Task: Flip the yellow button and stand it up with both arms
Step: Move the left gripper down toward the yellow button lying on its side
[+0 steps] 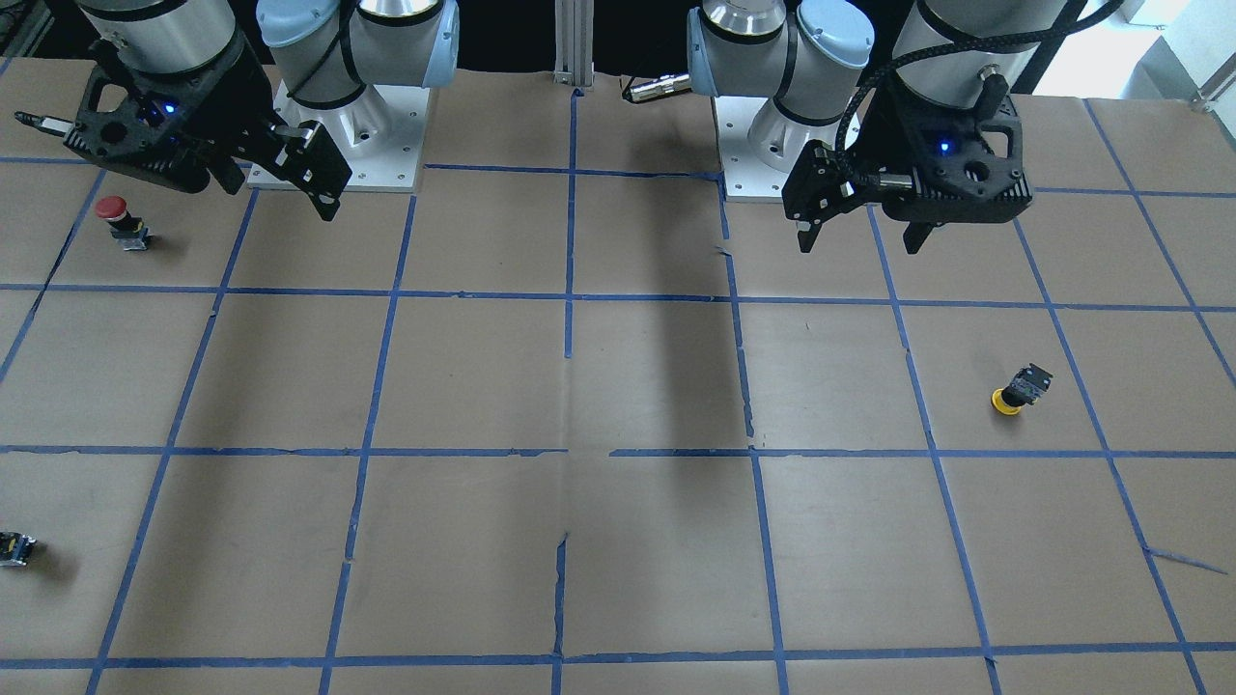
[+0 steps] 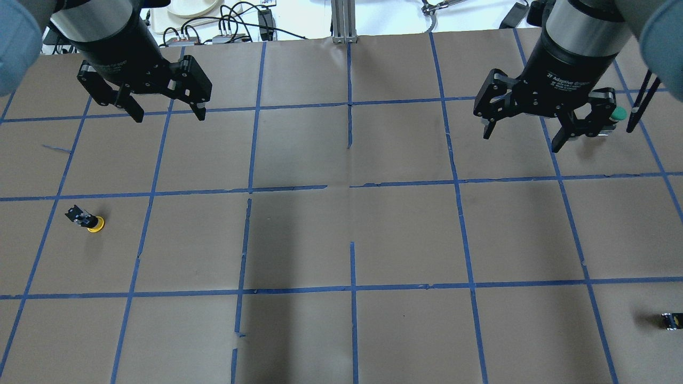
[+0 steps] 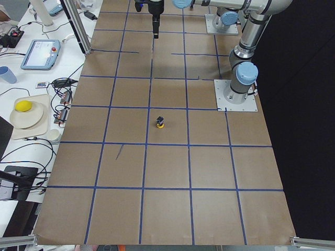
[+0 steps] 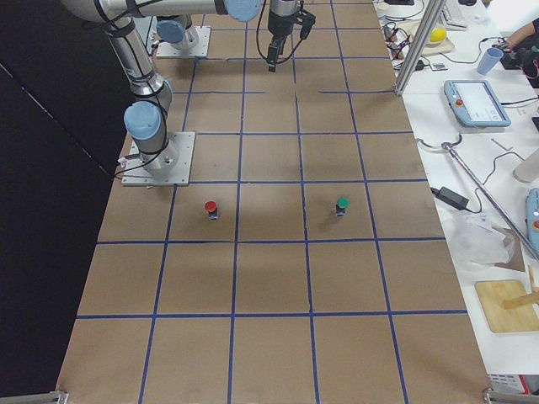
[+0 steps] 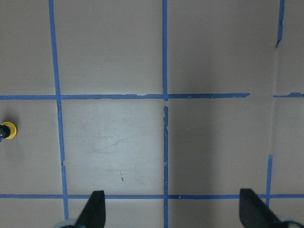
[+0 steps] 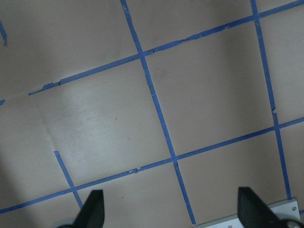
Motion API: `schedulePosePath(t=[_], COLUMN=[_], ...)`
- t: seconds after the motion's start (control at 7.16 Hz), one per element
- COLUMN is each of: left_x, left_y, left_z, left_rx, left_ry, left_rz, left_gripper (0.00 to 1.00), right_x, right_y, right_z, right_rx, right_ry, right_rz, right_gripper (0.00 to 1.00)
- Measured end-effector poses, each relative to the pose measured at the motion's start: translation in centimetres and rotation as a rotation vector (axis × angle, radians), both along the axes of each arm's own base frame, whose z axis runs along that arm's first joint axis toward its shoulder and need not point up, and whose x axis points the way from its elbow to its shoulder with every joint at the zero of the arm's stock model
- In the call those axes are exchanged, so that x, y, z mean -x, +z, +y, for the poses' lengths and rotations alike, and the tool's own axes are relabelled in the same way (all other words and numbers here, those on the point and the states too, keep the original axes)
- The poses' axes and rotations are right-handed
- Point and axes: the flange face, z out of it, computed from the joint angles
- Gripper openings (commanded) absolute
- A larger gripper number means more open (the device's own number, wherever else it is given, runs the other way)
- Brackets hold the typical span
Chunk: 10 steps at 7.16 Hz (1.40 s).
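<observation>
The yellow button (image 1: 1016, 391) stands upside down on its yellow cap, grey-black block on top, alone on the brown table on the left arm's side. It also shows in the overhead view (image 2: 88, 220), in the exterior left view (image 3: 160, 123) and at the left edge of the left wrist view (image 5: 6, 131). My left gripper (image 2: 168, 115) hangs open and empty well above the table, farther in than the button, and also shows in the front view (image 1: 859, 239). My right gripper (image 2: 521, 140) is open and empty, high over the other half of the table.
A red-capped button (image 1: 118, 218) stands near the right arm's base. A green-capped button (image 2: 618, 113) shows just behind the right gripper. Blue tape lines grid the brown table (image 2: 352, 234).
</observation>
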Motion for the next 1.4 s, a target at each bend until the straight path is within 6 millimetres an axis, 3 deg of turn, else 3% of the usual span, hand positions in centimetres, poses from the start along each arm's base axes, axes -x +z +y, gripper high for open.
schedulePosePath(t=[0.42,0.7,0.98,1.4], left_x=[-0.2,-2.4,-8.1,-18.2], left_y=[-0.1,-0.4,-1.2,-4.4], left_z=[0.1,-0.4,-1.2,-1.8], left_rx=[-0.005,-0.016,-0.041,-0.104], left_ry=[-0.002,-0.057,-0.166,-0.350], left_rz=[0.002,-0.004,0.003,0.042], left_gripper=[0.99,0.99,0.99,0.99], right_x=[0.0,0.0,0.0,0.0], right_y=[-0.1,-0.2,-0.2,-0.4], right_z=[0.0,0.0,0.0,-0.2], right_rx=[-0.002,-0.004,-0.004,-0.005], right_ry=[0.000,0.001,0.002,0.002], right_rz=[0.001,0.001,0.001,0.001], right_gripper=[1.00,1.00,1.00,1.00])
